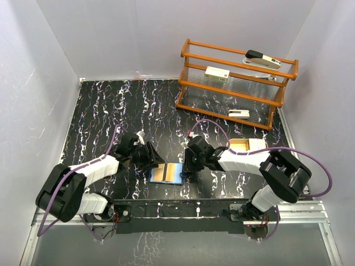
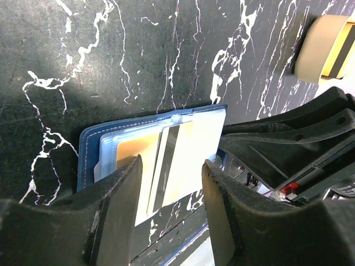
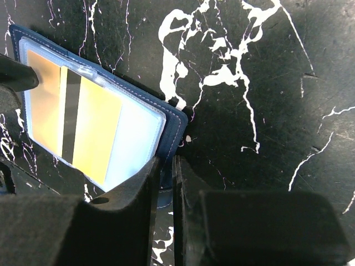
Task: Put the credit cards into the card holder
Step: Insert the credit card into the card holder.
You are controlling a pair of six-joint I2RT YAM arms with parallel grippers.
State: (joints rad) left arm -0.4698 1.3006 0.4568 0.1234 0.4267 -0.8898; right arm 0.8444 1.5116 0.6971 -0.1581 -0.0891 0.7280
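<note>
The card holder (image 1: pixel 166 173) lies open on the black marbled table between my two grippers, navy outside (image 2: pixel 89 152) with clear pockets over tan-orange. A pale credit card (image 2: pixel 188 149) with a dark stripe sits in a pocket, its near end sticking out towards the left gripper (image 2: pixel 171 164). That gripper (image 1: pixel 157 160) is open, its fingers apart on either side of the card's end. The same card shows through the clear pocket (image 3: pixel 94 127) in the right wrist view. My right gripper (image 3: pixel 166 166) is shut on the holder's navy edge (image 3: pixel 169 130) at the right side (image 1: pixel 187 166).
A beige shallow tray (image 1: pixel 244 146) sits just behind the right arm, also visible as the beige tray (image 2: pixel 324 47). A wooden shelf rack (image 1: pixel 236 83) with white devices stands at the back right. The table's front edge runs close in front of the holder.
</note>
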